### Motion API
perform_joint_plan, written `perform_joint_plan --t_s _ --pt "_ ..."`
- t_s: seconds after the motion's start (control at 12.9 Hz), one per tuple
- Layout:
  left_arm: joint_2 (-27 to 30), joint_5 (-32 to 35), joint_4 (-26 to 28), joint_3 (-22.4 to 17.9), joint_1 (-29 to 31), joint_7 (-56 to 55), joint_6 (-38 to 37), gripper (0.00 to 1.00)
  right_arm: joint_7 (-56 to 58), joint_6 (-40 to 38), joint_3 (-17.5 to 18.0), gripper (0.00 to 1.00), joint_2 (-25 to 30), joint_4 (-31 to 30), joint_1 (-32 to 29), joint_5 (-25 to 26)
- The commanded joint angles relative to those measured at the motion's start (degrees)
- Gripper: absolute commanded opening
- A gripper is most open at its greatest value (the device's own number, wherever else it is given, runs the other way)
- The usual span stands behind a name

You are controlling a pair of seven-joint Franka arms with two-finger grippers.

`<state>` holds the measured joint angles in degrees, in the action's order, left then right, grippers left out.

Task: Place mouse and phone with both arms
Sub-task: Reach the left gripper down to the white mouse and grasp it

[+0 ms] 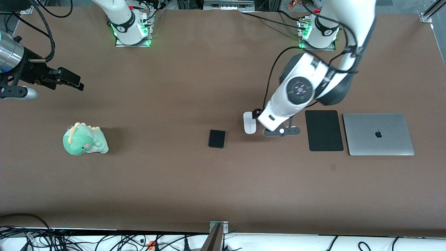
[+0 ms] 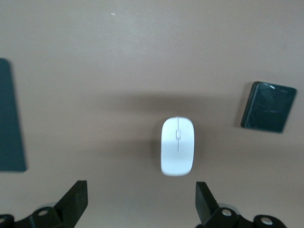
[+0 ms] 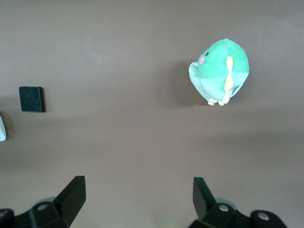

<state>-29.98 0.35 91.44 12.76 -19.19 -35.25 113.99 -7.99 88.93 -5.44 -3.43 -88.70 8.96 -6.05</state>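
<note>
The white mouse point(image 1: 250, 122) lies on the brown table, with the black phone point(image 1: 217, 138) beside it toward the right arm's end. My left gripper point(image 1: 258, 118) hangs well above the table near the mouse, mostly hidden under its wrist. In the left wrist view it point(image 2: 141, 202) is open and empty, with the mouse point(image 2: 177, 146) just ahead of the fingers and the phone point(image 2: 268, 113) farther off. My right gripper point(image 1: 71, 81) is up in the air at the right arm's end of the table. It point(image 3: 137, 194) is open and empty, and its view shows the phone point(image 3: 32, 99) far off.
A black mouse pad point(image 1: 324, 130) and a closed silver laptop point(image 1: 378, 134) lie beside the mouse toward the left arm's end. A green dinosaur plush point(image 1: 84, 139) sits toward the right arm's end, nearer the front camera than the right gripper's spot.
</note>
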Motion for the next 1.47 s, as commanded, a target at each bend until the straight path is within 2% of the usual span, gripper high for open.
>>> perform_joint_plan --t_s 0.0,0.39,0.54,0.7,0.78,0.85,0.93,1.01,1.16,1.4 --pt "-4.72 5.18 -0.48 -0.36 -3.30 -5.42 4.56 1.00 0.69 0.02 0.79 1.00 0.62 -0.33 -1.13 -0.36" --pt "-6.49 5.45 10.15 -0.54 -5.32 -7.28 22.83 1.00 0.69 0.11 0.87 1.00 0.45 -0.42 -1.13 -0.54" --pt "-8.24 6.76 10.78 -0.63 -6.20 -9.82 25.93 1.00 0.69 0.10 0.96 1.00 0.45 -0.60 -1.13 -0.63" --pt "-9.92 11.23 10.69 -0.54 -6.65 -12.98 27.07 1.00 0.69 0.19 1.14 1.00 0.45 -0.60 -0.70 -0.80" --pt "-10.09 11.69 10.78 -0.54 -6.65 -13.26 27.34 0.90 0.69 0.28 1.14 1.00 0.36 -0.69 -0.43 -0.89" --pt "-10.01 11.69 10.69 -0.54 -6.65 -13.44 27.25 0.59 0.69 0.19 1.31 1.00 0.36 -0.69 0.53 -0.89" --pt "-9.57 11.69 10.69 -0.45 -6.56 -13.44 26.73 0.40 0.69 0.19 1.40 1.00 0.27 -0.95 0.71 -0.89" --pt "-8.79 11.69 10.69 -0.45 -6.04 -13.18 25.86 0.33 0.69 0.45 1.40 1.00 0.18 -1.12 0.71 -0.89" --pt "-5.55 11.69 9.29 -0.72 -4.55 -12.30 17.98 0.33 0.61 0.37 1.40 1.00 -0.52 -1.13 1.06 -0.89" --pt "0.70 10.55 8.06 0.07 2.56 -0.92 5.58 0.34 -0.10 1.07 1.40 1.00 -1.92 -0.77 2.46 -0.80"
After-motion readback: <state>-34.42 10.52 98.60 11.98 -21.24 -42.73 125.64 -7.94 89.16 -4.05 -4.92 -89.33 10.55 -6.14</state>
